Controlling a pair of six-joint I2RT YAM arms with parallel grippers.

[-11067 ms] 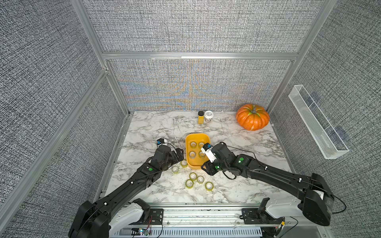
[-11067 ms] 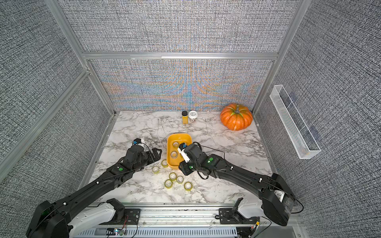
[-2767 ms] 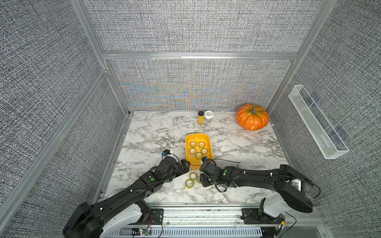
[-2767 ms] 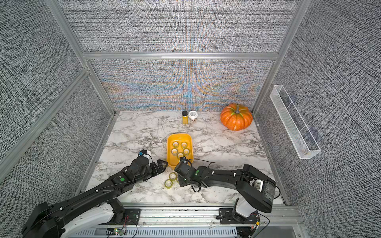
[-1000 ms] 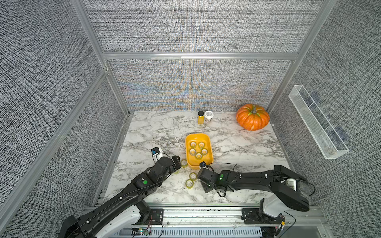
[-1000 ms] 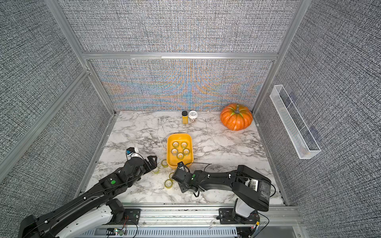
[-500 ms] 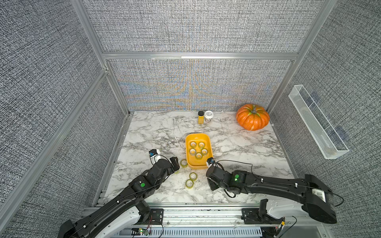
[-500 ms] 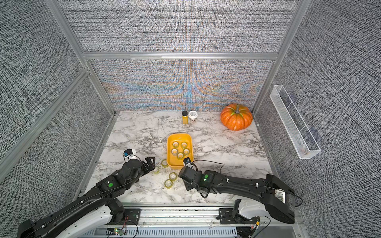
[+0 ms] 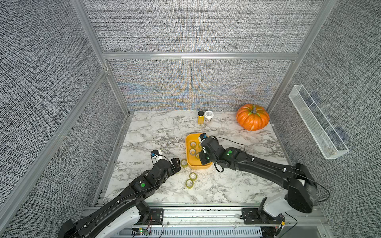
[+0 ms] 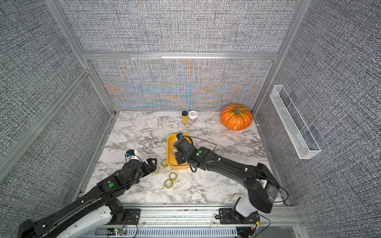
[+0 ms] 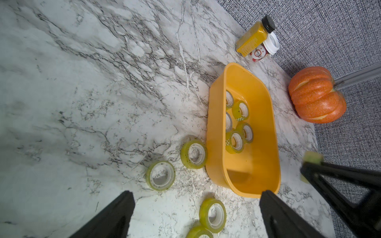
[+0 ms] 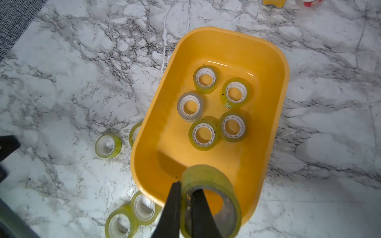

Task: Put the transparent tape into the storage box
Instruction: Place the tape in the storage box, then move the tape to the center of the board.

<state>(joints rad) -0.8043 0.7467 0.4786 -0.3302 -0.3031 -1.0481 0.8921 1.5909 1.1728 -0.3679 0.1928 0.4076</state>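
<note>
The yellow storage box (image 12: 285, 86) sits mid-table, seen in both top views (image 9: 186, 148) (image 10: 168, 148), with several rolls of transparent tape (image 12: 203, 134) lying flat inside. My right gripper (image 12: 186, 189) is shut on one greenish tape roll (image 12: 214, 177), one finger through its hole, hanging over the box's near end (image 9: 203, 158). My left gripper (image 11: 196, 193) stands open over the marble left of the box (image 9: 175, 163), holding nothing. Loose rolls lie by the box (image 11: 193, 154) (image 11: 160, 175) and nearer the front (image 9: 193, 176) (image 9: 189, 183).
An orange pumpkin (image 9: 252, 119) stands at the back right. A yellow bottle (image 9: 200, 117) and a white-lidded jar (image 9: 208, 116) stand at the back wall. A white wire-mesh basket (image 9: 317, 121) hangs on the right wall. Grey fabric walls enclose the marble table.
My right gripper has shut on a roll near the table's front and carried it up and back over the box's near end. The left arm has hardly moved.
</note>
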